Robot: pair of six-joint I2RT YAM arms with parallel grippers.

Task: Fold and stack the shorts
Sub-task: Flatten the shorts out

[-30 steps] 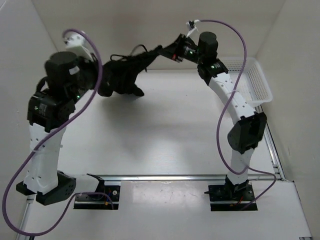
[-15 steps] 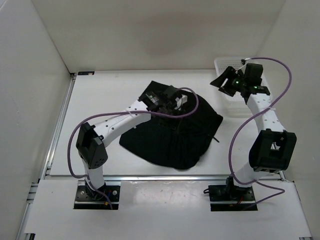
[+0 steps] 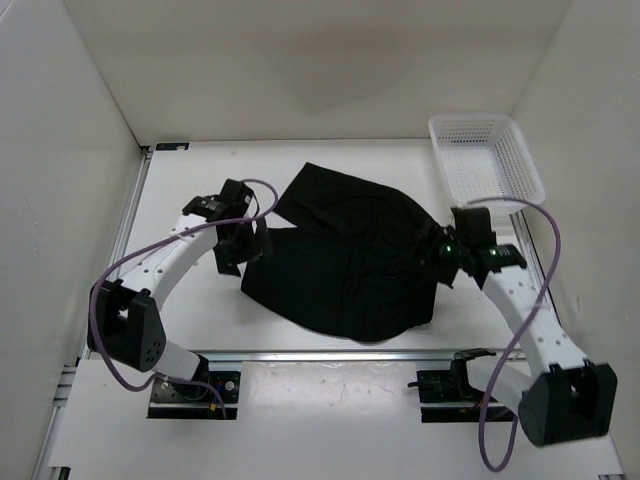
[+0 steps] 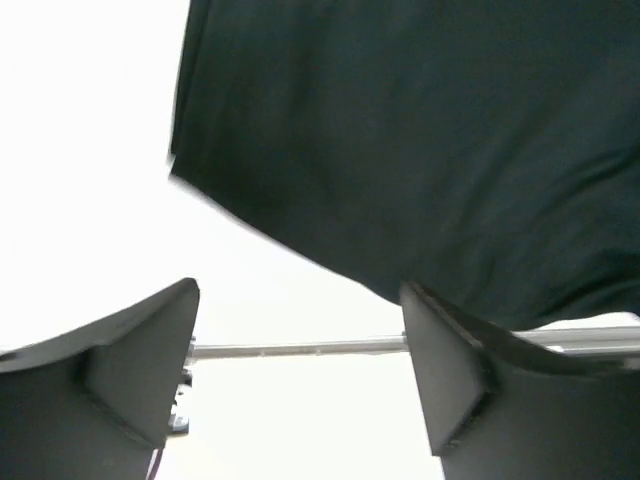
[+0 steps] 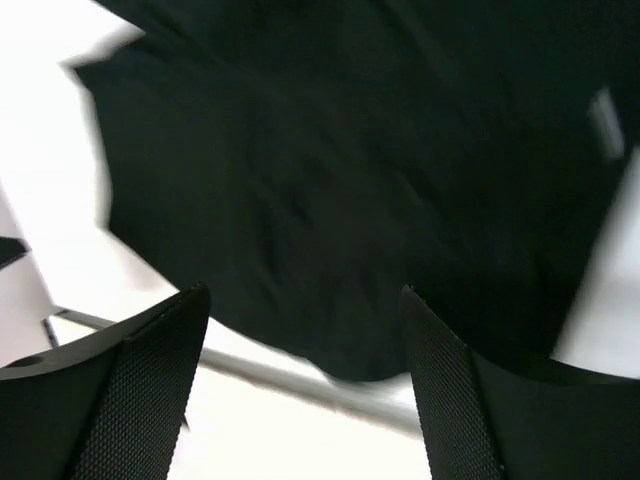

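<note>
Left gripper and right gripper: fingers of both apart, nothing between them, at the left and right edges of the shorts, which lie spread and rumpled mid-way across the table. Judged light, limp cloth that will sag and bunch; pinch 2 corner points at hem or waistband, through all layers. Basket at far right, apart from the shorts.

Open table left, basket far right.
The shorts cover the middle; bare surface lies far left and near left; the white basket fills the far-right corner.
</note>
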